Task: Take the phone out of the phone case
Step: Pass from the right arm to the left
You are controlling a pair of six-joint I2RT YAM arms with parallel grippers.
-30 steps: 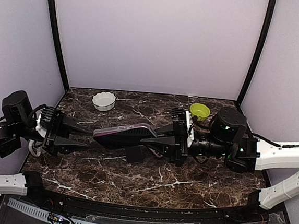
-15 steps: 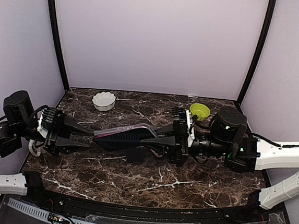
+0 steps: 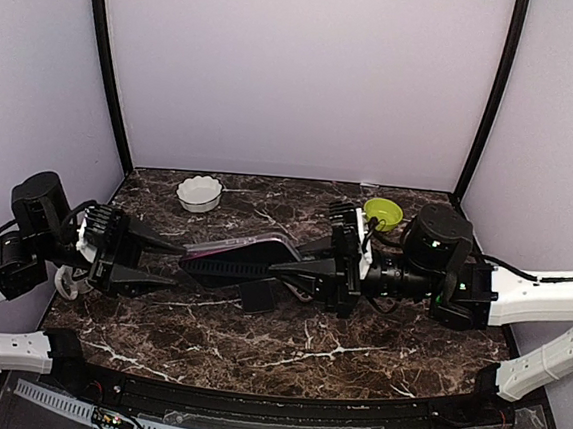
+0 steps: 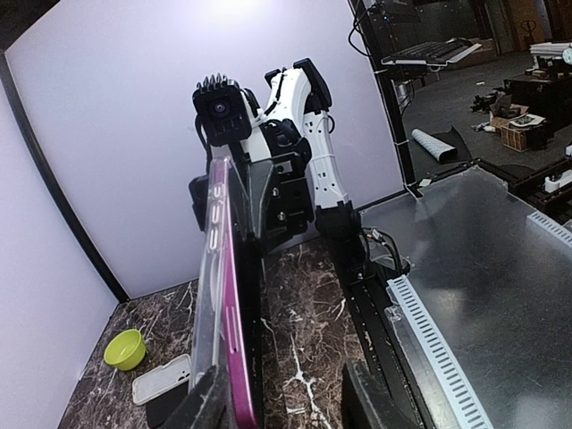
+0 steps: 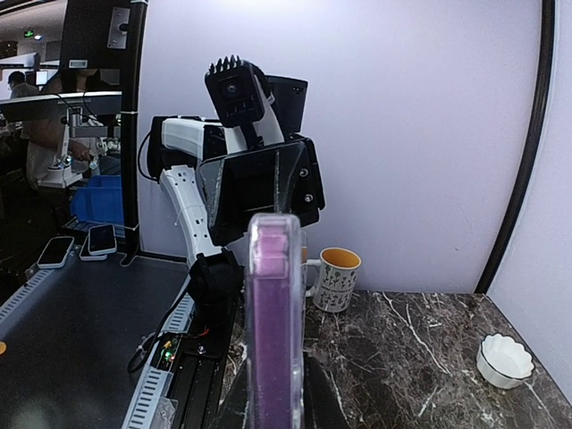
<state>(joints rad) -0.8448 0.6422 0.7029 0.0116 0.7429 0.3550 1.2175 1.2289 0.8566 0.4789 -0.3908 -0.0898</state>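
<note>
Right tool (image 3: 282,261) is clamping the phone case (image 3: 264,242) edge-up over the middle of the bench (image 3: 284,360), bracing it. Left tool (image 3: 180,263) is holding its fingers apart around the other end of the phone (image 3: 232,264), likely readying a pull.

The cased phone (image 3: 237,258) is above the middle of the table (image 3: 255,347), running left to right, with the left gripper (image 3: 179,263) at its left end and the right gripper (image 3: 280,266) at its right. A flat item (image 3: 256,295) lies on the table beneath it. The left bowl (image 3: 199,193) sits at the back left, the right bowl (image 3: 383,214) at the back right. A mug (image 5: 335,277) stands at the table's left edge.
</note>
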